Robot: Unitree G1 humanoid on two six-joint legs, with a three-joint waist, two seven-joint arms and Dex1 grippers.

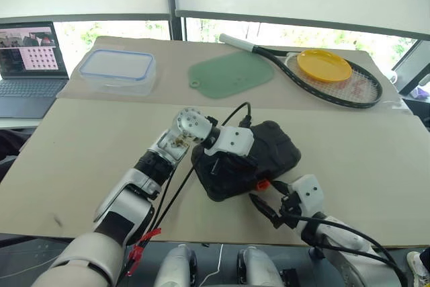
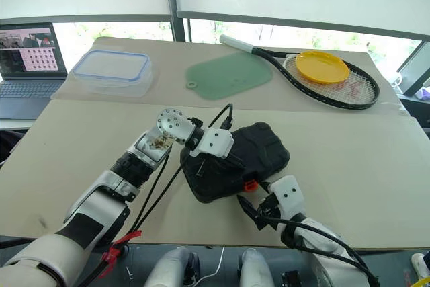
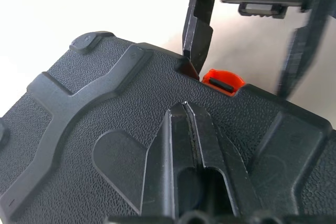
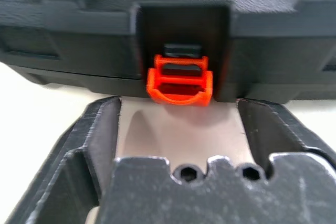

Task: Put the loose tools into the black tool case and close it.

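- One black tool case [image 1: 259, 156] lies shut on the tabletop [image 1: 87, 146], near the front edge, with one small orange latch [image 4: 179, 80] on its near side.
- Left tool [image 3: 190, 135]: fingers closed together, pressed on the case lid.
- Right tool [image 1: 267, 208]: fingers spread apart, empty, just in front of the latch.
- Further back: one clear blue-rimmed box [image 1: 118, 70], one green cutting mat [image 1: 230, 74], one racket [image 1: 316, 72] with one yellow plate [image 1: 324, 65] lying on it.
- One open laptop [image 1: 28, 58] stands on a side desk to the left.
- The tabletop is beige; windows with white blinds run behind it.
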